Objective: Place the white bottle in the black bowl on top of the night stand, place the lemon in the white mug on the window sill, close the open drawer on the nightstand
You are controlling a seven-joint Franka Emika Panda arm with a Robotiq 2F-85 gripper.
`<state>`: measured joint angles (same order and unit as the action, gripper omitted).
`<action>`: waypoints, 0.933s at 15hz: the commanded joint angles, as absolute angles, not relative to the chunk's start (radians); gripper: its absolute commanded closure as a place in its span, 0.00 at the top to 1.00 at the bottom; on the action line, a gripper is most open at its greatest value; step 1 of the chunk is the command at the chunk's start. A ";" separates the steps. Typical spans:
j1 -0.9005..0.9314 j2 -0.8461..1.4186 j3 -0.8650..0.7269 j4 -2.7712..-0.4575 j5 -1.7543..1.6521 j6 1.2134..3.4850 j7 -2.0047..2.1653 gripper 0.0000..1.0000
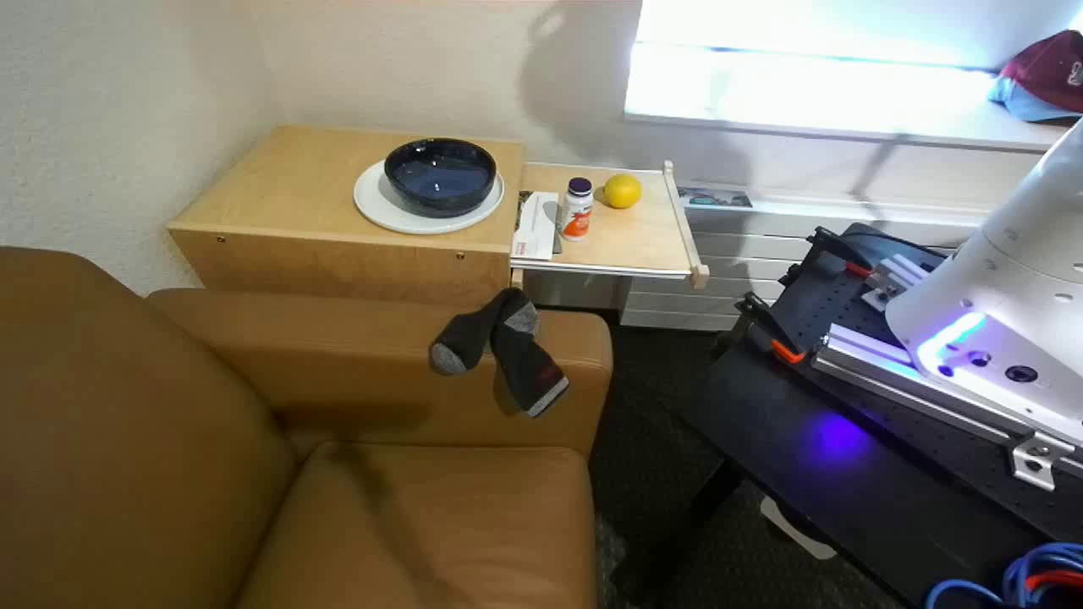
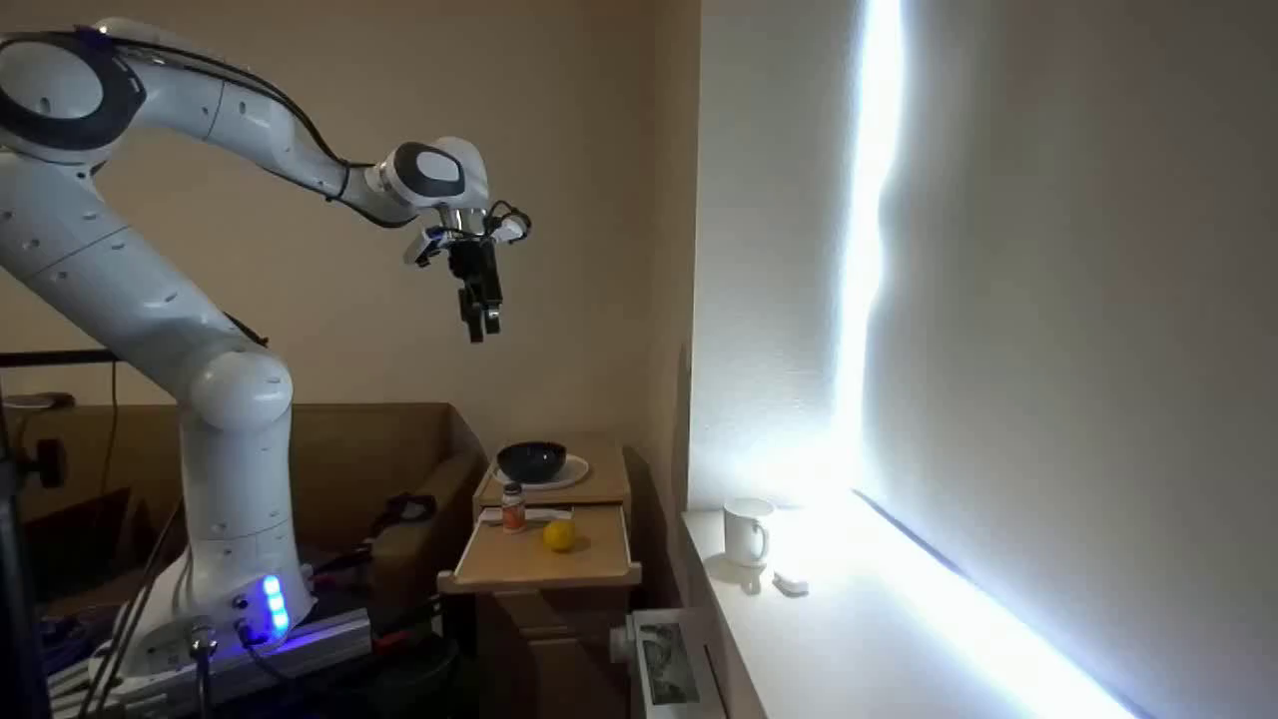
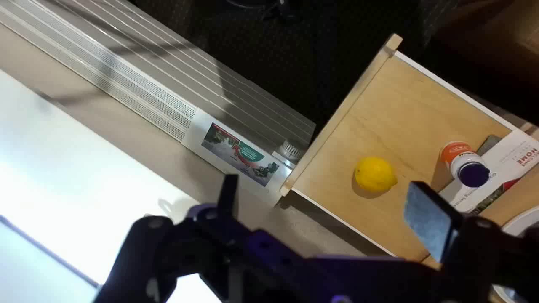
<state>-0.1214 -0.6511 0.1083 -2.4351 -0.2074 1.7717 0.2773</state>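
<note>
- Gripper of mine [image 2: 483, 330] hangs high in the air, jaws spread wide and nothing held between them.
- Small white bottle with dark purple cap [image 1: 577, 209] stands upright in the pulled-out light-wood drawer [image 1: 639, 238], near the round bright-yellow lemon [image 1: 623, 191].
- I judge that the bottle comes first: I should descend straight over it, centre the jaws around its body, and not touch the lemon, because it could roll.
- After a soft grip, I should lift it above the rim of the deep glossy blue-black bowl [image 1: 440, 178] and release it low inside.
</note>
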 commanded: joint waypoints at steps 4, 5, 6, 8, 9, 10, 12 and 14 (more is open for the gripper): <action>-0.101 -0.557 0.095 -2.419 -0.184 1.796 0.304 1.00; -0.085 -0.483 0.092 -2.413 -0.141 1.836 0.311 1.00; -0.075 -0.426 0.091 -2.403 -0.097 1.858 0.321 1.00; -0.048 -0.313 0.085 -2.355 0.013 1.883 0.317 1.00; -0.042 -0.250 0.089 -2.333 0.062 1.905 0.345 1.00; -0.036 -0.186 0.089 -2.309 0.108 1.934 0.373 1.00; -0.028 -0.053 0.093 -2.238 0.156 1.978 0.443 1.00; -0.014 -0.122 0.083 -2.299 0.133 1.982 0.421 1.00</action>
<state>-0.0320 -0.1178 0.1013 -2.2976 0.1362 1.9849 0.4201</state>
